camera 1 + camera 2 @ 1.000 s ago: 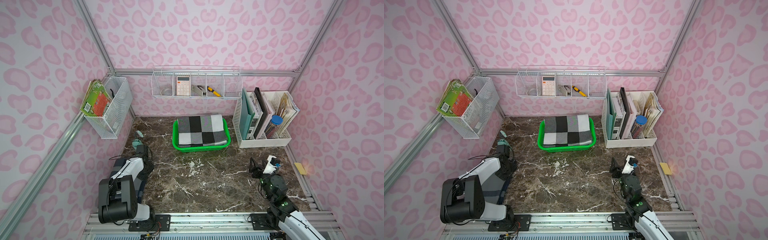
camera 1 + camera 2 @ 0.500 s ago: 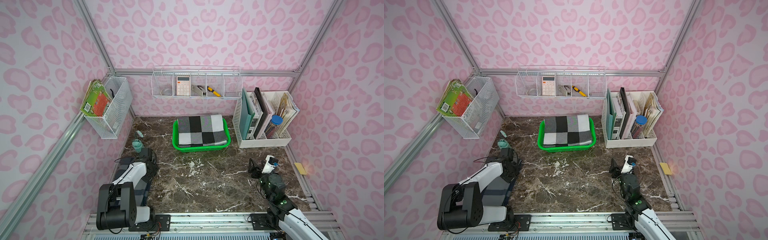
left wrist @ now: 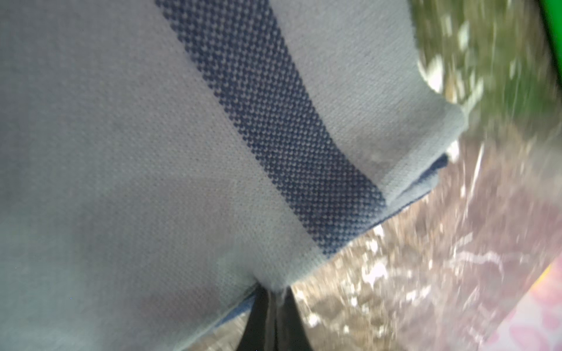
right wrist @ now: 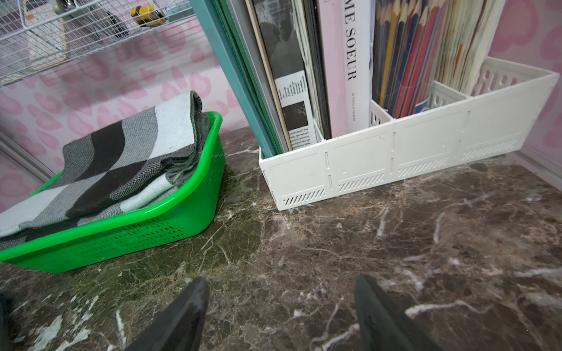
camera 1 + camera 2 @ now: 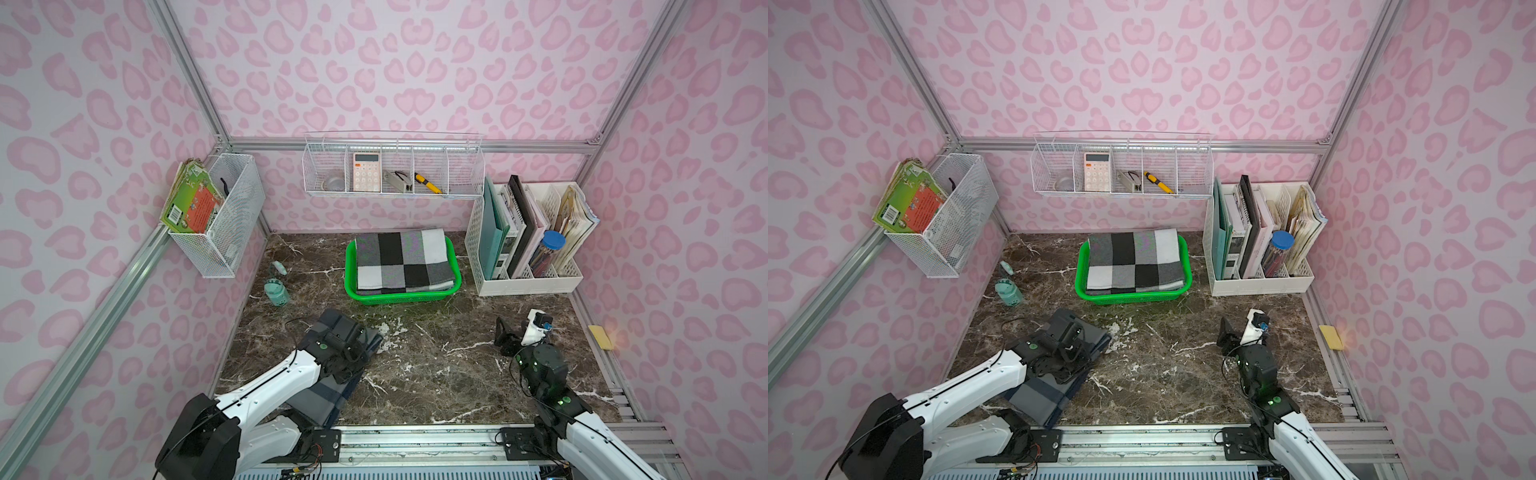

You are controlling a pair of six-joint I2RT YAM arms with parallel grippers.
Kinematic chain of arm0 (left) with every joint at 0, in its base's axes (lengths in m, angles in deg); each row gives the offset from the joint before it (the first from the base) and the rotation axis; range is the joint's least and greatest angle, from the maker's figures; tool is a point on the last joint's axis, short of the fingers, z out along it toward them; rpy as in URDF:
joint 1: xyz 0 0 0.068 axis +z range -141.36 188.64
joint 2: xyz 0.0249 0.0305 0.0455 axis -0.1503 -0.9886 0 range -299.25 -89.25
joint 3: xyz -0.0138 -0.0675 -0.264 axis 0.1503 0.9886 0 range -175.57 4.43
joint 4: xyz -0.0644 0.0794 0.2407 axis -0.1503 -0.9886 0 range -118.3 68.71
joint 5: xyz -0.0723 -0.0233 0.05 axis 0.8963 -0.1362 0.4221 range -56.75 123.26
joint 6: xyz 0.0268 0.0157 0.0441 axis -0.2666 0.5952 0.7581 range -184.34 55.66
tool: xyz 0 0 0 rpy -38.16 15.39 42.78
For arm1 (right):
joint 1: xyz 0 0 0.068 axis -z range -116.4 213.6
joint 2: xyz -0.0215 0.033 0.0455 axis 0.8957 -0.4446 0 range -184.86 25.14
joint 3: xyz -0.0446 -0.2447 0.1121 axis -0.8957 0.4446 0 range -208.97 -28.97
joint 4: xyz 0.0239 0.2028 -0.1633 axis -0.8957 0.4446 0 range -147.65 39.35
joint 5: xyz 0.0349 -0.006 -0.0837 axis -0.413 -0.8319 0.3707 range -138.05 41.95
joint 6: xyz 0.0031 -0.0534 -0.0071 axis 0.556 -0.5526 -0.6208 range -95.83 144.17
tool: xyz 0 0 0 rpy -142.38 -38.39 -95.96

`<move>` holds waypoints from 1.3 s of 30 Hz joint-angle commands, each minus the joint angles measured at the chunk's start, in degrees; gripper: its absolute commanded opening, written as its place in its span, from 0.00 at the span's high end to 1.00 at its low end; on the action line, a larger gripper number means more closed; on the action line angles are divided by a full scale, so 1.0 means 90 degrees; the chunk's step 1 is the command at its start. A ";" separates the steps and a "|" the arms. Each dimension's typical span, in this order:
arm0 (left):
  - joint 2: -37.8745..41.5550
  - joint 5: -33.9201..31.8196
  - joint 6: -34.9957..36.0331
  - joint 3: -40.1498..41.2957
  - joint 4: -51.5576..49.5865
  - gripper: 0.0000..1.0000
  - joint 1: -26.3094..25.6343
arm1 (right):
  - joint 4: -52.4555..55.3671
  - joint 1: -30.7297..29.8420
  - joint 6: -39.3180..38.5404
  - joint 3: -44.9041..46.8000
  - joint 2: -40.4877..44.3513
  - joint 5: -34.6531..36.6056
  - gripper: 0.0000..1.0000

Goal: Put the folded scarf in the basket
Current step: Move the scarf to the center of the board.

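A grey folded scarf with dark blue stripes [image 5: 321,400] [image 5: 1037,395] [image 3: 152,152] lies at the front left of the marble table, partly under my left arm. My left gripper [image 5: 347,334] [image 5: 1069,332] [image 3: 275,291] is shut on its edge. The green basket [image 5: 403,297] [image 5: 1133,297] [image 4: 121,240] stands at the back middle; a sliver of it shows in the left wrist view [image 3: 553,30]. A black, white and grey checked scarf [image 5: 403,257] [image 5: 1133,259] [image 4: 115,158] lies folded inside it. My right gripper [image 5: 515,332] [image 5: 1237,332] [image 4: 279,282] hovers open and empty over the table at the right.
A white file organizer [image 5: 528,282] [image 4: 395,158] full of books stands right of the basket. A small teal bottle [image 5: 276,293] and its cap [image 5: 279,269] lie at the left. White wire baskets hang on the left wall [image 5: 224,216] and the back wall [image 5: 395,174]. A yellow sponge [image 5: 600,336] sits at the right edge.
My left gripper has closed on the grey scarf and moved right, toward the table's middle, pulling the scarf along. The right arm has barely moved.
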 commanded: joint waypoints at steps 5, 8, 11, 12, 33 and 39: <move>-0.0419 -0.0086 -0.0355 -0.0605 0.0730 0.54 -0.1547 | 0.0002 0.0019 0.0053 -0.0269 -0.0166 -0.0537 0.20; -0.0318 -0.0269 -0.0114 -0.0763 0.0593 0.36 -0.1620 | 0.0364 0.0019 0.0280 -0.0603 -0.0321 -0.1131 0.20; 0.0043 -0.0978 0.0005 -0.0805 0.0031 0.30 -0.1629 | 0.0729 0.0024 0.0505 -0.1046 -0.0755 -0.1891 0.20; 0.0156 -0.1279 -0.0005 -0.0835 -0.0200 0.29 -0.1627 | 0.0833 0.0004 0.0546 -0.1194 -0.0954 -0.2110 0.20; 0.1735 -0.3847 -0.1827 -0.0493 -0.2446 0.31 -0.1624 | 0.1293 -0.3226 0.1108 -0.5037 -0.7408 -0.2664 0.25; 0.2420 -0.3679 -0.2233 0.0006 -0.2312 0.31 -0.1622 | 0.1377 -0.3555 0.1203 -0.5296 -0.7885 -0.2557 0.33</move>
